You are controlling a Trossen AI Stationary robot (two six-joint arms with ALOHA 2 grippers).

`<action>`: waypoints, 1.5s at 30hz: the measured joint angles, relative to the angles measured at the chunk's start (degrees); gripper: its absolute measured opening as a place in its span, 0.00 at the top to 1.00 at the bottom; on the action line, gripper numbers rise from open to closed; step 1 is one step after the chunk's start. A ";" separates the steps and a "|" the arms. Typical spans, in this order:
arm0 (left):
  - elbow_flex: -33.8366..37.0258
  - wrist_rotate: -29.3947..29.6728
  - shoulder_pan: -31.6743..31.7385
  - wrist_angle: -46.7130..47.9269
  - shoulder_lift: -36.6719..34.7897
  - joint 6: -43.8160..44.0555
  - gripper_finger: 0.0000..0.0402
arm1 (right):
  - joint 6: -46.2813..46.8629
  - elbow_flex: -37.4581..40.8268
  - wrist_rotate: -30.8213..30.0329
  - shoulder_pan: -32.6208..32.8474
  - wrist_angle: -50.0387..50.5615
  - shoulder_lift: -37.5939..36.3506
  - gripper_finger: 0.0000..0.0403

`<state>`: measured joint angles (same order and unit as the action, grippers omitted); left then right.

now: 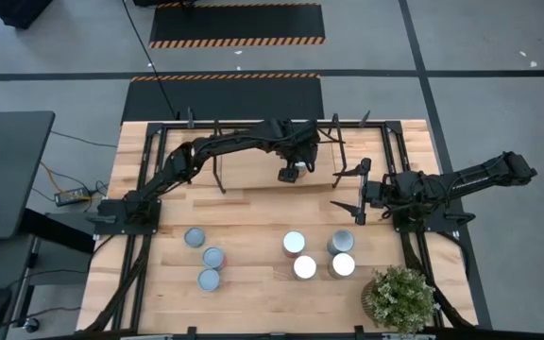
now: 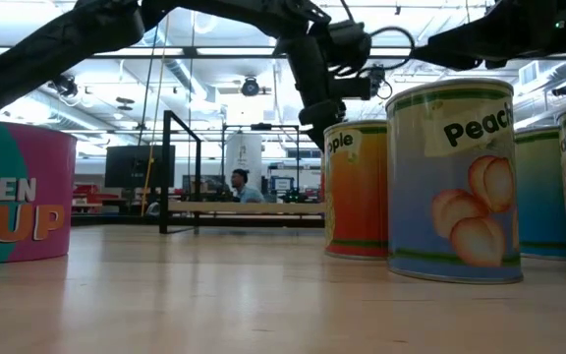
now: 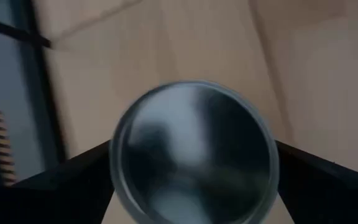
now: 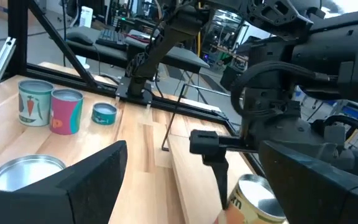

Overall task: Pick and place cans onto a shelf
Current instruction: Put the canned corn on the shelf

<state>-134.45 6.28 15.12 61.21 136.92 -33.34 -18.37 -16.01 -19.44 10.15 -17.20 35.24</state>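
Note:
My left gripper [image 1: 291,172] reaches over the shelf [image 1: 253,161], a light wooden board in a black rod frame at the table's far middle. It is open around a silver-topped can [image 3: 194,152], whose yellow label shows in the right wrist view [image 4: 253,200]. The high view shows this can's top by the gripper. My right gripper [image 1: 341,191] is open and empty just right of the shelf, and its fingers show in its wrist view [image 4: 185,180]. Three cans [image 1: 209,258] stand on the table at near left. Several more cans [image 1: 317,254] stand at near right. My left gripper has the can between its two open fingers, one on each side of the can's side wall [image 3: 115,177] just under the top rim. The fingers [image 4: 219,171] come from above, pointing down. The can stands upright over the shelf board; whether its base rests on the board I cannot tell.
A bushy green potted plant [image 1: 399,298] stands at the table's near right corner. The shelf's black upright rods [image 4: 173,124] stand between the two arms. In the low view the cans [image 2: 452,182] loom close. A person [image 2: 239,185] sits far off in the room.

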 joint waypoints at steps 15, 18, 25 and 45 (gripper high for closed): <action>0.08 12.15 -1.85 -6.27 -2.17 -1.60 0.03 | -0.74 0.00 0.04 0.00 0.51 0.00 0.07; 0.06 12.11 -1.91 -6.00 -3.70 -0.29 0.03 | -0.72 0.00 0.02 0.00 0.53 0.00 0.07; 0.03 11.66 -1.85 0.78 -4.87 -2.36 0.03 | -0.70 -0.02 0.04 0.00 0.57 0.00 0.07; 13.03 21.85 -1.48 -21.30 -4.51 -0.20 0.03 | -0.89 -0.02 0.04 -0.11 0.53 0.00 0.07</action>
<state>-121.41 28.14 13.64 39.92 132.41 -33.55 -19.27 -16.03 -19.40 10.04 -16.67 35.24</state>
